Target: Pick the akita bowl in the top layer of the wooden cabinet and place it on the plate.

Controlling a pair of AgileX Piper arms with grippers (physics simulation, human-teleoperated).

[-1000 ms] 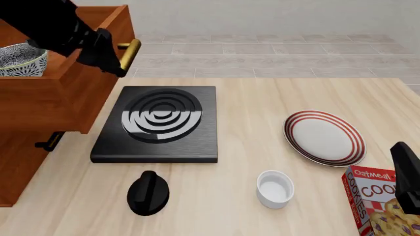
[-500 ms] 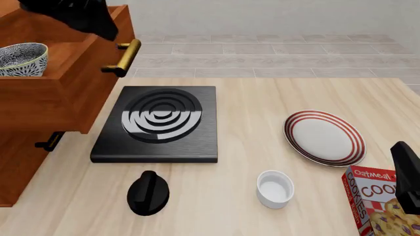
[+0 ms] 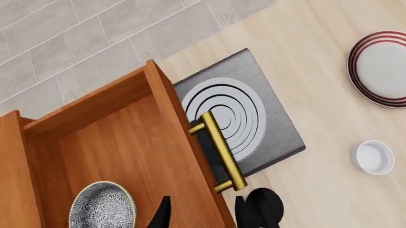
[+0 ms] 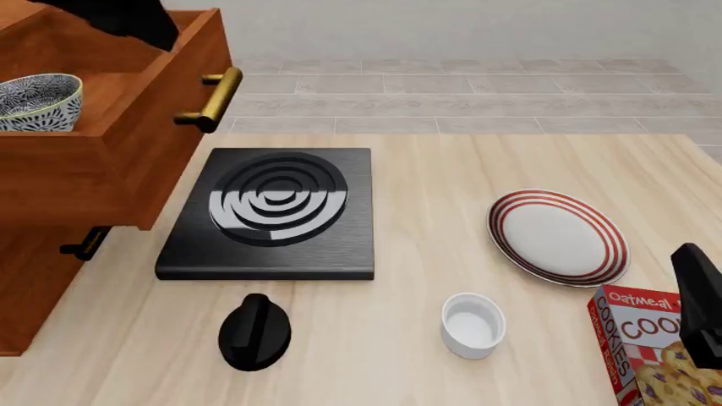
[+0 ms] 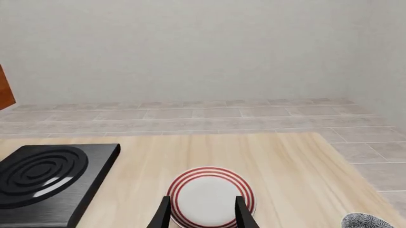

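The wooden cabinet point(image 4: 46, 254) stands at the table's left with its top layer point(image 4: 135, 144) pulled out. The akita bowl point(image 4: 40, 101) sits upright inside that drawer at its left; in the left wrist view the akita bowl point(image 3: 101, 209) shows its patterned inside. My left gripper point(image 3: 201, 216) hangs open and empty above the drawer's front wall, beside the brass handle point(image 3: 221, 149) and apart from the bowl. Only a dark part of the left arm point(image 4: 118, 19) shows in the front view. The plate point(image 4: 556, 235) lies at the right. My right gripper point(image 5: 201, 213) is open, facing the plate point(image 5: 209, 194).
A black stove slab point(image 4: 270, 211) lies between cabinet and plate. In front of it are a black knob-like object point(image 4: 254, 331) and a white ramekin point(image 4: 472, 324). A cookie box point(image 4: 660, 347) stands at the front right beside the right arm point(image 4: 699, 296).
The left arm has lifted away from the brass handle, going up and back over the open drawer. The drawer stays out; bowl and right arm have not moved.
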